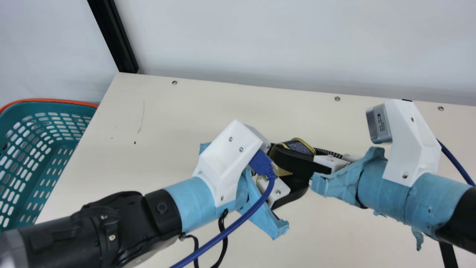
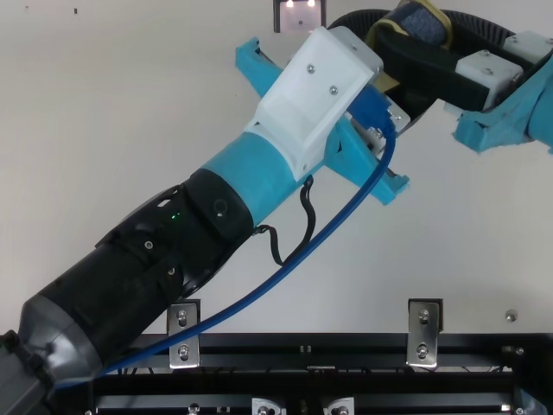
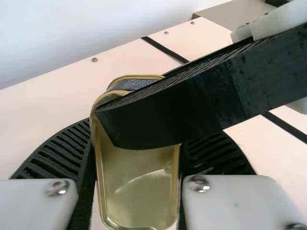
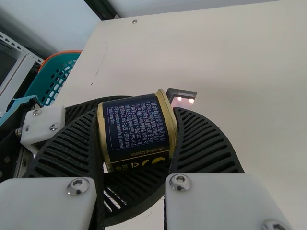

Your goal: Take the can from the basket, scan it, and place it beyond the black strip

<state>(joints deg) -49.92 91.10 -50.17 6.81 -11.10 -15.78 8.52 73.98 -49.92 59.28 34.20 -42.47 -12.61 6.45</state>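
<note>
Can [image 4: 139, 127], dark-labelled with gold rims, held off the table [image 1: 167, 130] between two robot arms, with both grippers on it at once, so neither hand is nearer. From where I stand, what matters is how their grips cross. The left gripper [image 3: 135, 139] is closed around the can's sides, and one flat gold end faces back towards its palm. The right gripper [image 4: 139, 114] is closed over the two ends, so it squeezes along the line from end to end, and one of its fingers lies between the gold end and the left palm. The basket [image 1: 22, 108] is over on the left arm's side; the black strip [image 3: 165, 49] is on the right arm's. That makes this look like a handover to the right. I would expect the left gripper to loosen and back away along its own arm, without dragging the can against that finger. The scanner [image 4: 182, 99], if that small lit box is one, sits near the can; whether scanning is done, I cannot tell
</note>
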